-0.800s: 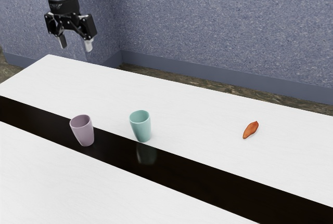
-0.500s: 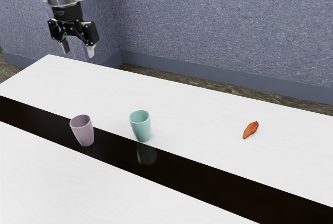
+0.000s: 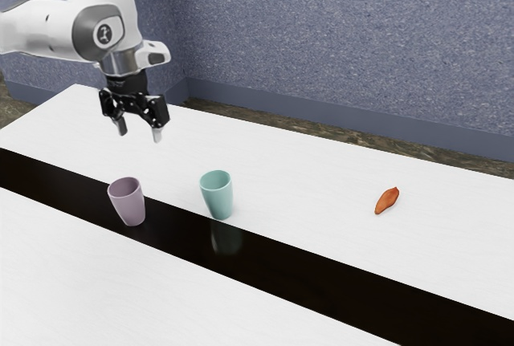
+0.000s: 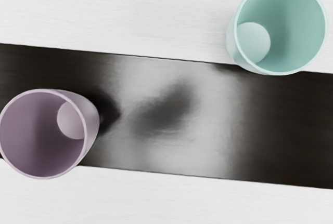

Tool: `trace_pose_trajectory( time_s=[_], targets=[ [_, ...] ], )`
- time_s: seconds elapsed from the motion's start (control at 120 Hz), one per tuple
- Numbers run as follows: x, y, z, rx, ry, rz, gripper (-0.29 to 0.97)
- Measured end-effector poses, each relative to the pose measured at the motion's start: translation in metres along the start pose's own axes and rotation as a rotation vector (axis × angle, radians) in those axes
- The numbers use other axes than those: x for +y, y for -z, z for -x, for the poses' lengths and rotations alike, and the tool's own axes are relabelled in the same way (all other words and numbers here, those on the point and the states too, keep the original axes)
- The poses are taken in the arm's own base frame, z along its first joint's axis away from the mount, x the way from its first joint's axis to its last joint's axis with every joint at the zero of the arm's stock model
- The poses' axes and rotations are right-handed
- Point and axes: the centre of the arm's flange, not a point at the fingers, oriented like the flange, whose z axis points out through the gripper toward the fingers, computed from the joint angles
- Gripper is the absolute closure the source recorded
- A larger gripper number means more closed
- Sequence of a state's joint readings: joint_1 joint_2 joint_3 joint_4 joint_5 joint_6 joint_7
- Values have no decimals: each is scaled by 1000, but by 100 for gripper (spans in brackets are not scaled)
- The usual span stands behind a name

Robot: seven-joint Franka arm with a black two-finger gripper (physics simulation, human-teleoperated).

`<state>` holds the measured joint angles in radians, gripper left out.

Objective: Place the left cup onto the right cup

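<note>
A pale purple cup stands upright on the table's black stripe, toward the exterior view's left. A teal cup stands upright to its right, at the stripe's far edge. My gripper hangs open in the air above and slightly behind the purple cup, holding nothing. Looking down from the wrist, the purple cup and the teal cup both show their empty insides, well apart from each other.
The white table carries a glossy black stripe running across it. A small orange object lies on the white surface far to the exterior view's right. A blue-grey wall rises behind the table.
My arm has come down and moved toward the exterior view's right, bringing the open gripper from high near the wall to just above the purple cup. The cups have not moved.
</note>
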<state>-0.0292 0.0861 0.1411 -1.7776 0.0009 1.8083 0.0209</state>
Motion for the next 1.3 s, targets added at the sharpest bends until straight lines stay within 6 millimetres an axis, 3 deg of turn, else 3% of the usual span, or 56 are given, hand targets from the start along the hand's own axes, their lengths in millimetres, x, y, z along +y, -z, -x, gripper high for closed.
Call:
trace_pose_trajectory(
  time_s=[0.242, 0.358, 0.675, 0.942, 1.3],
  targets=[
    [-2, -43, -15, 20, -2, -5, 3],
    [-6, -69, -12, 15, 4, -5, 3],
    [-35, -83, -15, 53, 49, -5, 3],
    [-45, -110, -8, 17, 115, 13, 3],
    [-59, -151, -16, -21, 177, 15, 3]
  ],
)
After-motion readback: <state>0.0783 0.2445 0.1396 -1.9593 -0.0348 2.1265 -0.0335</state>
